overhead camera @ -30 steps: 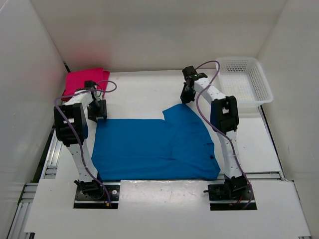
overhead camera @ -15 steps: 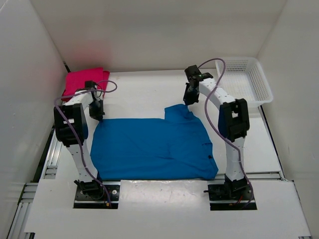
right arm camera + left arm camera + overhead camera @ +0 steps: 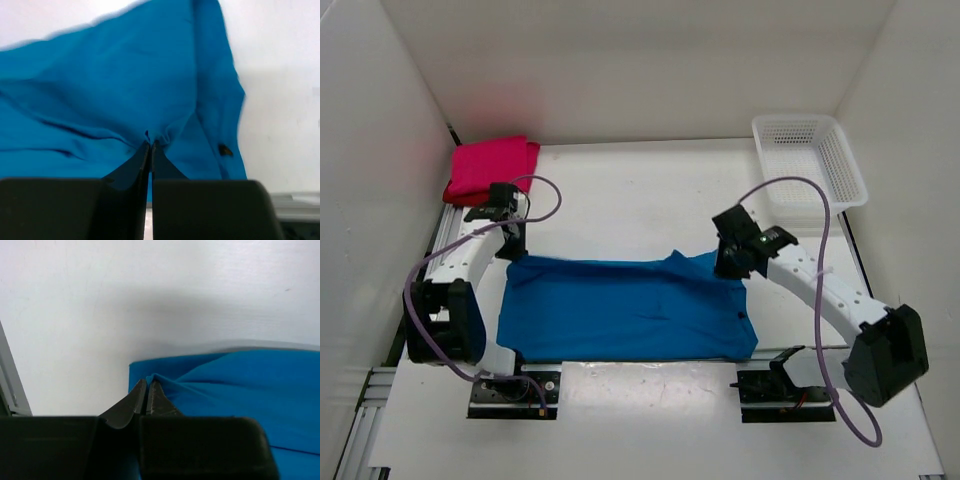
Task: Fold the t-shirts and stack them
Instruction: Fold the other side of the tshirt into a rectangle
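The blue t-shirt (image 3: 620,320) lies spread on the worktop (image 3: 640,190), with its long axis running left to right between the arms. The left gripper (image 3: 512,248) is closed on its far left corner, and the right gripper (image 3: 728,265) is closed on a pinch of cloth at the far right edge. From both, the cloth lies toward the near edge, so the fold probably goes that way. The held edge seems slightly lifted.

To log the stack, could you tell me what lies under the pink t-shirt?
A dark red strip shows under the pink t-shirt along its near left edge, likely another folded shirt. The rest is covered.
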You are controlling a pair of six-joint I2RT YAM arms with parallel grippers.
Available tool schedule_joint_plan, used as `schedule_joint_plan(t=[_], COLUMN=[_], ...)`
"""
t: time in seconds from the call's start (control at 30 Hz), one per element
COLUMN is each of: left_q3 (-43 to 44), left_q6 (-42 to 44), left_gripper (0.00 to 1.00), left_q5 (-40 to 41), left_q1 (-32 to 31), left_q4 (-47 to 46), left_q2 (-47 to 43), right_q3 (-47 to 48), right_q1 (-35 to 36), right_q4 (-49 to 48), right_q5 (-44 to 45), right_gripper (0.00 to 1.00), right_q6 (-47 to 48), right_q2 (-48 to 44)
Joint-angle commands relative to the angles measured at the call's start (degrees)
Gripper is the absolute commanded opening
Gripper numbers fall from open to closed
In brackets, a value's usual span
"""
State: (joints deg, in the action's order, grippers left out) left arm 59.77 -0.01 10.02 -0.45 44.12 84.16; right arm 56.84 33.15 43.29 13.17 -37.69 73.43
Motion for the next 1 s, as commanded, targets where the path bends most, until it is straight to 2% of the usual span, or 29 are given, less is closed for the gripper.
schedule_joint_plan(t=[0.0, 0.23, 0.43, 0.57, 0.7, 0.83, 0.97], left_q3=[-3.6, -10.45, -11.16, -11.69, -15.72, -20.12, -20.13], left_q6=[0.01, 0.01, 0.01, 0.01, 0.01, 0.01, 0.01], left_gripper=[0.1, 0.1, 0.1, 0.1, 0.13, 0.15, 0.16], left_q5=[4.56, 7.47, 8.61, 9.67, 9.67, 10.19, 11.95], left_q1=[0.45, 0.45, -0.08, -4.02, -6.75, -7.37, -7.37], left_q4=[-1.57, -2.11, -2.11, -2.11, -2.11, -2.11, -2.11], left_q2=[-2.77, -6.37, -6.38, -9.27, -11.82, -12.44, -11.3], right_q3=[-5.76, -10.95, -11.49, -11.49, -12.71, -15.08, -16.15], right_q1=[2.18, 6.4, 7.64, 8.16, 8.69, 9.22, 9.22], right_q4=[-0.05, -0.57, -0.05, 1.01, 1.01, -0.04, -1.18], right_q5=[4.14, 5.28, 6.61, 7.13, 7.13, 5.99, 5.46], right_gripper=[0.01, 0.01, 0.01, 0.01, 0.01, 0.01, 0.01], right_q6=[-6.16, -10.9, -12.05, -12.05, -12.05, -12.58, -13.11], right_q2=[-5.38, -8.48, -7.95, -9.0, -10.32, -9.8, -8.65])
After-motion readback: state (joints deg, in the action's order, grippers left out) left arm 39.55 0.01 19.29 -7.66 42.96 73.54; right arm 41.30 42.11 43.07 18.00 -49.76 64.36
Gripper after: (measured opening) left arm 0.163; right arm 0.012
